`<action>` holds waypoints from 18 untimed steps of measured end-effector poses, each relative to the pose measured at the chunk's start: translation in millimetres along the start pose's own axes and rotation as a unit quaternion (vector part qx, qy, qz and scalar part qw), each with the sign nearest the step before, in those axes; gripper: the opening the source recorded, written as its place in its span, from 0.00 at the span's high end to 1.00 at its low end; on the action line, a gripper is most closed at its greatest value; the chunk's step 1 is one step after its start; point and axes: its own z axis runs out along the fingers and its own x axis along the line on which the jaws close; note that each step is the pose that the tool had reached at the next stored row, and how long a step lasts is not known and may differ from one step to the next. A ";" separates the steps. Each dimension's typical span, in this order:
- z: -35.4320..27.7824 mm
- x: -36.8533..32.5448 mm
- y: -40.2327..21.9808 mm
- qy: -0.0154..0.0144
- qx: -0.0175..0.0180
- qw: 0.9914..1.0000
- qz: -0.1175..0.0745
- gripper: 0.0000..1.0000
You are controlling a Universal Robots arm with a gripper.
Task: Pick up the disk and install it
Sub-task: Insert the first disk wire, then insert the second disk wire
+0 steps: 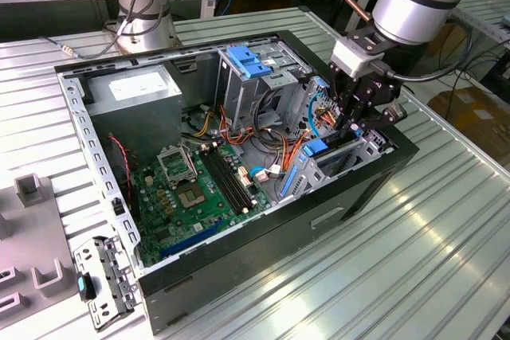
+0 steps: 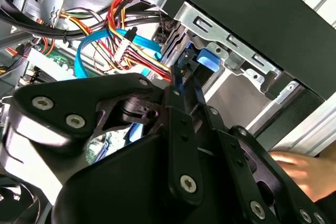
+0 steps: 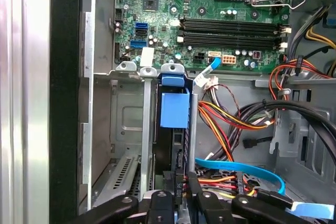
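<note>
The disk [image 3: 174, 111] stands on edge in a slot of the metal drive cage [image 3: 126, 124], inside the open computer case. Its dark body and blue plastic frame show from above. My gripper [image 3: 178, 184] reaches down into that slot, its black fingers nearly shut at the top of the disk's end. In the second wrist view the fingers meet at the gripper [image 2: 181, 85], and the disk's blue frame [image 2: 205, 59] sticks out past them beside the cage wall. In the exterior view the gripper [image 1: 348, 125] hangs over the cage at the case's right end, just by the disk's blue tab [image 1: 317, 147].
The green motherboard [image 1: 191, 189], bundles of coloured cables [image 1: 271, 149], a grey power supply box [image 1: 131, 89] and a blue ridged latch [image 1: 247, 61] fill the case. A second robot base [image 1: 147, 5] stands behind. A person's hand [image 2: 299, 166] rests outside the case wall.
</note>
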 end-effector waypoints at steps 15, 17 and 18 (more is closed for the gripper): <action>-9.4 -0.1 -0.1 0.003 0.000 1.000 0.000 0.89; -9.5 -0.2 1.9 0.003 0.000 1.000 0.000 0.89; -9.5 -0.2 1.9 0.003 0.000 1.000 0.000 0.89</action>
